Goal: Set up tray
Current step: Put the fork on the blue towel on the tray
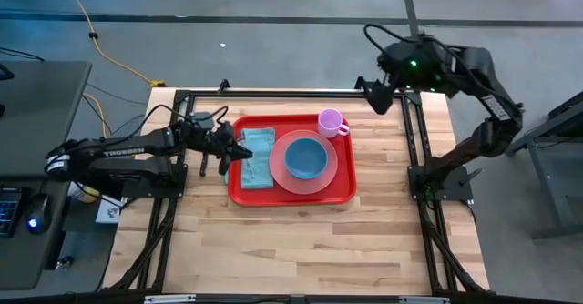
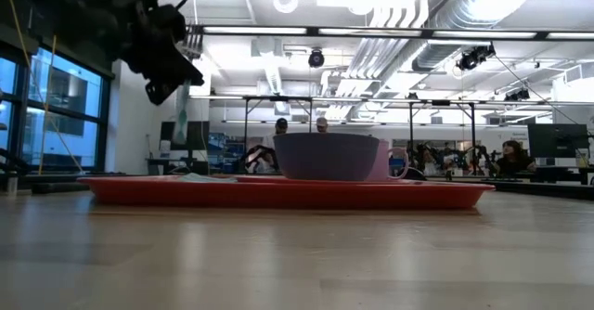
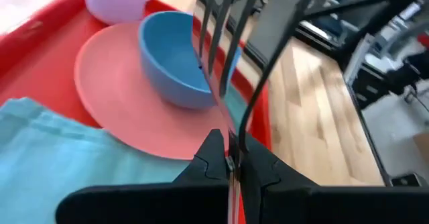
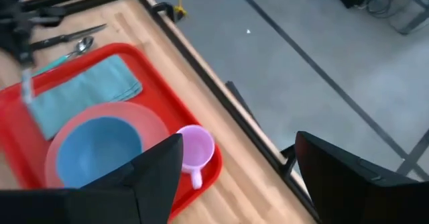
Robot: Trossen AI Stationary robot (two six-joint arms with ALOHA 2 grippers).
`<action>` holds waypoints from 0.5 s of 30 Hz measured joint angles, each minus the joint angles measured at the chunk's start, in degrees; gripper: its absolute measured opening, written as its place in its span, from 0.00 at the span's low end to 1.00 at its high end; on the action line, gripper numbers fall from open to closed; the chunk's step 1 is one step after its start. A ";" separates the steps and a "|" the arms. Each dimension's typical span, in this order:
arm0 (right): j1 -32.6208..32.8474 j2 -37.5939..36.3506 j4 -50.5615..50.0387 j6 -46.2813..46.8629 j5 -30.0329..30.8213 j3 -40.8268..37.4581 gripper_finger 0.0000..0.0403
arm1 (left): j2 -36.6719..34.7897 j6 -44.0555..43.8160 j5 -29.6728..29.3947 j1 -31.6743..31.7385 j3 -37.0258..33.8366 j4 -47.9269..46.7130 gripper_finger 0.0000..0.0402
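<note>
Tray [image 1: 244, 195], red and rimmed, lying mid-counter [image 1: 301, 249]; loaded with a teal napkin [image 1: 259, 158] on its left part, a pink plate [image 1: 310, 181] beside the napkin, a blue bowl [image 1: 305, 158] on the plate, and a pale purple cup [image 1: 330, 122] at the far right corner. Left hand [image 1: 239, 151] over the tray's left edge, pressed together on the neck of a fork [image 3: 221, 63], tines pointing up. Right hand [image 1: 375, 95] spread wide, holding nothing, hovering above the far right part of the counter, well apart from the tray. Spoon [image 4: 80, 46] and knife [image 4: 74, 36] lying on the counter just outside the tray's left edge.

Likely faults from this position:
- Fork pinched at the neck only, hence prone to swivelling or slipping during descent.
- Tines still clear of the bowl and plate rim; risk of nudging the bowl off centre through too long a reach.
- Release from too high: bounce off the napkin, or landing askew across the tray's rim.
- Dragging of the loose napkin by fingertips lowered too far.
</note>
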 joint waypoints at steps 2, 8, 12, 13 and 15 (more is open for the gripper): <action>1.49 -0.45 -1.32 0.82 0.00 0.02 0.66 | 0.59 -0.43 0.40 1.44 -0.57 1.46 0.09; 5.80 -0.19 -5.40 2.11 2.33 0.02 0.66 | 3.91 -0.17 7.23 6.57 -0.75 2.92 0.09; 8.34 -2.00 -3.78 1.40 6.21 -0.02 0.66 | 6.83 0.51 9.86 8.01 -0.79 4.35 0.09; 8.79 -2.98 -2.97 1.30 6.96 -0.02 0.66 | 7.37 0.62 10.22 7.92 -0.79 4.93 0.09; 9.25 -5.00 -2.12 1.21 7.52 -0.02 0.66 | 8.43 0.66 10.36 7.90 -0.79 6.12 0.09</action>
